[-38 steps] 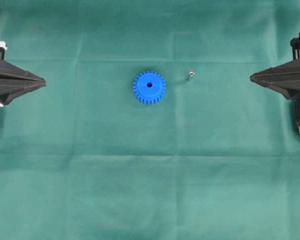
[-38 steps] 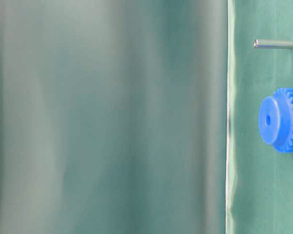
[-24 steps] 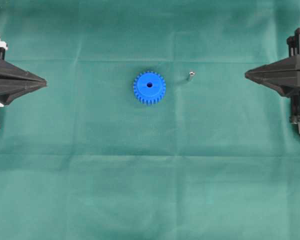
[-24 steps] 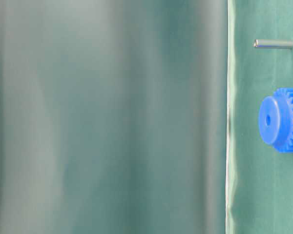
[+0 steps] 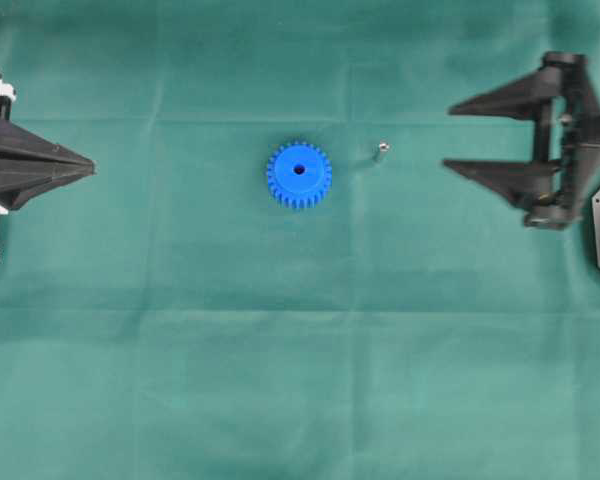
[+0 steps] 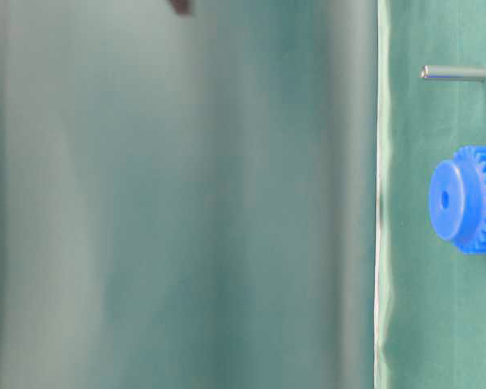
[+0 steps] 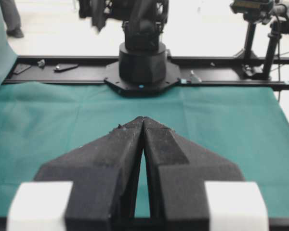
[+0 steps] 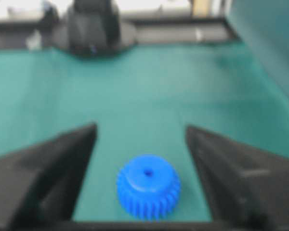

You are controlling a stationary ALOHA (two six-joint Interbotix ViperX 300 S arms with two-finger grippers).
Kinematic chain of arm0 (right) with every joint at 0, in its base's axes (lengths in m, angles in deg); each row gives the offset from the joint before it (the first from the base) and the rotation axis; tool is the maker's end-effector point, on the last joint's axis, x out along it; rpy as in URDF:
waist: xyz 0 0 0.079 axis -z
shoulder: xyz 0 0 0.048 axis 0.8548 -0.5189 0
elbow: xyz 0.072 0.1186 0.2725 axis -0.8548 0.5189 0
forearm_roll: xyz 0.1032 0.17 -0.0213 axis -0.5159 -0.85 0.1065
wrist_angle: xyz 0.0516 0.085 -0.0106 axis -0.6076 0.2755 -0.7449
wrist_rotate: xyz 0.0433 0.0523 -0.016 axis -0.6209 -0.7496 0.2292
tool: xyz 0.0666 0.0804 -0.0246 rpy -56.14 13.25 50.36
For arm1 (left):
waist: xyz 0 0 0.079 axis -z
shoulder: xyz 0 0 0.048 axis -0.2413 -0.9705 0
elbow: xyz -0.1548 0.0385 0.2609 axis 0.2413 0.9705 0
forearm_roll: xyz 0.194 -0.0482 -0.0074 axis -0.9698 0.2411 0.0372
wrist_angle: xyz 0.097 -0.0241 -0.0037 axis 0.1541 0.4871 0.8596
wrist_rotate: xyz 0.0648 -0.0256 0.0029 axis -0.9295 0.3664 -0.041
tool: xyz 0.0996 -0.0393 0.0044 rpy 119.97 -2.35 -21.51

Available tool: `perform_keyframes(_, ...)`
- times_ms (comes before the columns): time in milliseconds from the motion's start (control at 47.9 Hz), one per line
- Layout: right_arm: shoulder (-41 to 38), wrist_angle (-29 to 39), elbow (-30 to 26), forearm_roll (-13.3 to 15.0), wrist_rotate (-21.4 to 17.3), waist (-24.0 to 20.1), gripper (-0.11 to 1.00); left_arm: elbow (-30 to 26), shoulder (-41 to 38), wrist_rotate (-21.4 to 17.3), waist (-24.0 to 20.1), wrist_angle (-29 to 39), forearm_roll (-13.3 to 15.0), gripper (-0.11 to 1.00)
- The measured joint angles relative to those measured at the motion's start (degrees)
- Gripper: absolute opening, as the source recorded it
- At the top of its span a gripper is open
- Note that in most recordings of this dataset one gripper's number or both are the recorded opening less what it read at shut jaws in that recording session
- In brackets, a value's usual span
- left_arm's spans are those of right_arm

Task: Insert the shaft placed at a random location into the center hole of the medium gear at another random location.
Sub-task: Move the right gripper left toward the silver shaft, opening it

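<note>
Overhead view: gear [image 5: 299,174] and shaft [image 5: 381,150] lie apart mid-counter [image 5: 280,380]. Right fingers [image 5: 460,135] spread wide. Left fingers [image 5: 88,168] pressed together, holding nothing.

The right wrist view is blurred throughout, and the shaft cannot be made out in it. From overhead the shaft [image 5: 381,149] is too small to show more than a grey speck. In the table-level view the medium gear [image 6: 467,199] is cut off by the right edge, and a dark smudge [image 6: 180,6] at the top edge is too blurred to identify. The left hand [image 5: 88,168] is cut off by the overhead view's left edge.
</note>
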Motion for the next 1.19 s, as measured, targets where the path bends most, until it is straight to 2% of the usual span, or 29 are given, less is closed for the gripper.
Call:
perform_keyframes(125, -8.7, -4.7, 0.4, 0.1, 0.1, 2.8, 0.82, 0.0, 0.0, -0.1, 0.0, 0.2, 0.0, 0.00)
perform_keyframes(439, -26.2, -16.9, 0.5, -0.4, 0.2, 7.5, 0.83, 0.0, 0.0, -0.1, 0.0, 0.5, -0.1, 0.00)
perform_keyframes(585, -31.9, -20.6, 0.5, -1.2, 0.2, 8.1, 0.83, 0.0, 0.0, -0.1, 0.0, 0.7, -0.1, 0.00)
perform_keyframes(877, -40.0, -24.7, 0.0, -2.9, 0.2, 8.2, 0.82, 0.0, -0.1, -0.1, 0.0, 1.0, -0.1, 0.00)
perform_keyframes(1191, -42.1, -24.8, -1.2, -3.0, 0.2, 8.1, 0.80, 0.0, -0.1, -0.1, 0.0, 1.6, -0.1, 0.00)
